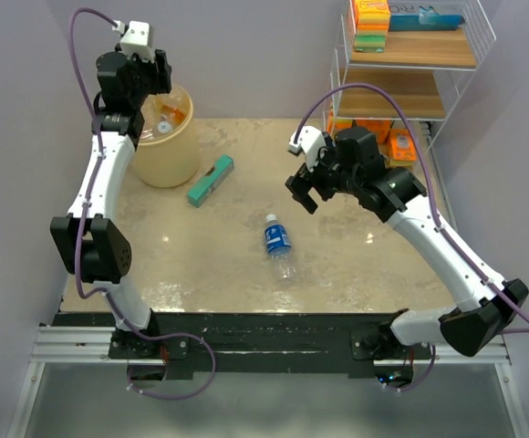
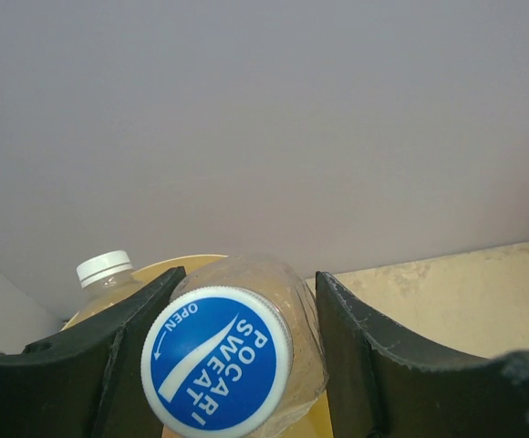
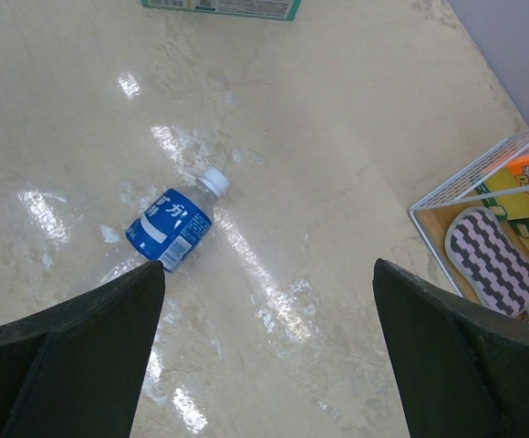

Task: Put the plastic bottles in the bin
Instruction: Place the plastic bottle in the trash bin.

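Blue-capped bottle (image 2: pixel 217 360) pinched in left fingers (image 2: pixel 374 365), wrist view only

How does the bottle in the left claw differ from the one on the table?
The clamped bottle has a blue cap and hangs over the bin; the table bottle has a white cap, a blue label, and lies free on its side. Both are clear.

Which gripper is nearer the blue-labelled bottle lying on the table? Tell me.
Right. The right gripper hovers open close by the blue-labelled bottle, on its far-right side. The left gripper is far off above the bin, shut on a blue-capped bottle.
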### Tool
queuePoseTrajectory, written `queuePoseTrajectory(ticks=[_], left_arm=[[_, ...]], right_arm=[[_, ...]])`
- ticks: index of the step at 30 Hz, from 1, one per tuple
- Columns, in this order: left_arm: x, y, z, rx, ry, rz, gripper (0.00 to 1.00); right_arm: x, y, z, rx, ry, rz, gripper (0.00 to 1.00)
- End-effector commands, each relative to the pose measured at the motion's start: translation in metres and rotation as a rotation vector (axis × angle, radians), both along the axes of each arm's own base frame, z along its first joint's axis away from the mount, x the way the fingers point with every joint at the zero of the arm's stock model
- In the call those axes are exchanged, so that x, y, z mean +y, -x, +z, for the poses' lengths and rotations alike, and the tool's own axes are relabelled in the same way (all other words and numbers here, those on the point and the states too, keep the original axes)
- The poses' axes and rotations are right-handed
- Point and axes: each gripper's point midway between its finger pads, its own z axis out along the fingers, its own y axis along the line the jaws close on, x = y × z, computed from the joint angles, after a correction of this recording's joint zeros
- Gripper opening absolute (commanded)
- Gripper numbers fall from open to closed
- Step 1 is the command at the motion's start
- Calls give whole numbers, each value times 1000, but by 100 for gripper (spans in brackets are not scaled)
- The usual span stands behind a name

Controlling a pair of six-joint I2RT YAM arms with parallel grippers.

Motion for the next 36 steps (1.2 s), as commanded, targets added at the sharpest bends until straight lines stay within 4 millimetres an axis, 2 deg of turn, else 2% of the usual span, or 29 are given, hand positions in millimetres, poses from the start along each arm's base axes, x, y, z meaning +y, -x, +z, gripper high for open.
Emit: queuePoseTrajectory(ticks=[1, 8, 10, 13, 16, 17, 19, 20, 28, 29, 31, 36], left_arm=[[17, -11, 19, -91, -48, 67, 0], [16, -23, -11, -22, -44, 67, 0], [16, -22, -27, 33, -31, 68, 0], [16, -24, -40, 64, -28, 70, 5], [16, -27, -51, 90, -29, 70, 19], [16, -27, -53, 95, -28, 70, 27], [16, -28, -58, 109, -25, 70, 39], [17, -28, -59, 110, -25, 73, 50], [15, -28, -56, 119, -15, 66, 87], [15, -28, -55, 121, -16, 64, 95], [15, -27, -51, 121, -15, 68, 99], [16, -22, -42, 111, -21, 70, 99]], right_arm=[[-1, -8, 4, -31, -4, -17, 99], [2, -6, -31, 55, 25, -12, 99], [4, -5, -41, 83, 25, -12, 99], [6, -4, -49, 106, 21, -8, 99], [8, -1, -61, 140, 25, 2, 99], [9, 0, -65, 151, 26, 4, 99], [13, 5, -75, 190, 22, 16, 99], [13, 5, -78, 204, 20, 17, 99], [20, 13, -122, 293, 24, -2, 99], [22, 15, -125, 298, 27, 2, 99], [24, 16, -136, 315, 41, -1, 99], [29, 19, -152, 347, 73, 4, 99]])
